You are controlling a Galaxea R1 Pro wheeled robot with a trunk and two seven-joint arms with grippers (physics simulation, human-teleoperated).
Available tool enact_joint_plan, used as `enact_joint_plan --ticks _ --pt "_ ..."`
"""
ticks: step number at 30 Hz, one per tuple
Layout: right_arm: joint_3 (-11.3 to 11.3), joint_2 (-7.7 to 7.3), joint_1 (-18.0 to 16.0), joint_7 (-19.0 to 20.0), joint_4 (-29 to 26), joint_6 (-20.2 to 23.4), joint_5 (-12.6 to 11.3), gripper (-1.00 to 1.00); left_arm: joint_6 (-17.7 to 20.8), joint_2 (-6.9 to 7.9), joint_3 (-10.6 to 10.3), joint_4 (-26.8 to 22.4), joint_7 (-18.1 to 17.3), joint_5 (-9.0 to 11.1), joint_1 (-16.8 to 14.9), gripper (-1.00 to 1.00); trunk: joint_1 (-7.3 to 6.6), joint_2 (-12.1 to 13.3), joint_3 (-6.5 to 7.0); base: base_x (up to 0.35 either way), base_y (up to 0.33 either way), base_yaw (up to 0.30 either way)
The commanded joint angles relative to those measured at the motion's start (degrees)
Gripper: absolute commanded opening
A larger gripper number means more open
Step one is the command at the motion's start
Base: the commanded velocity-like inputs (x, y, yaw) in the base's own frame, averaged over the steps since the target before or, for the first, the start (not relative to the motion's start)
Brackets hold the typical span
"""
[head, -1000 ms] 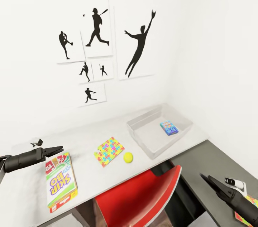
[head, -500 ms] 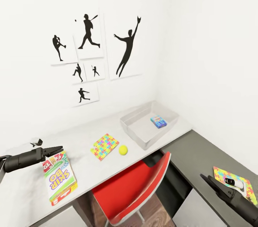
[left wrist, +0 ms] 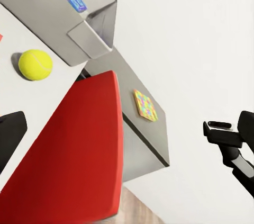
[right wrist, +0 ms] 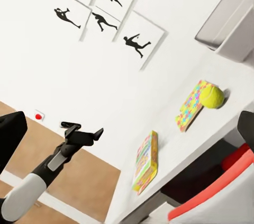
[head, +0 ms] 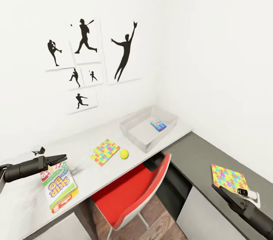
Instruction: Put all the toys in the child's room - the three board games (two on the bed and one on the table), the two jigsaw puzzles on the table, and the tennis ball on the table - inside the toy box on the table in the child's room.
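On the pale grey desk top [head: 94,173], a blue game box [head: 158,125] lies in the shallow grey bin [head: 133,131], while both empty grippers, left [head: 60,158] and right [head: 219,189], look open.

On the desk [head: 94,173], the grey toy box [head: 137,136] is holding a blue game [head: 158,125], with puzzle [head: 104,151], ball [head: 124,153] and Skip-Bo box [head: 58,189] lying beside it, a second puzzle [head: 228,178] sitting on the lower section.

Child's bedroom, sports-silhouette pictures [head: 81,62] on white wall, desk [head: 91,172] with toys, red chair [head: 132,198], wood-plank floor [head: 159,225]
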Motion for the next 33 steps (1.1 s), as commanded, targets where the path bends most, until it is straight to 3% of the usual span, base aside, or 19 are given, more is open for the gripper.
enact_joint_plan --ticks 1,33 --pt "0.0 -0.02 -0.1 0.1 0.0 0.6 0.0 1.0 0.6 0.01 0.0 0.0 -0.2 0.0 0.0 1.0 0.02 -0.1 -0.11 -0.114 0.017 -0.109" --pt "-0.2 -0.04 -0.1 0.1 1.6 0.9 -0.5 1.0 0.6 0.01 0.0 0.0 -0.2 0.0 0.4 1.0 0.02 -0.1 0.77 -0.014 0.001 -0.262"
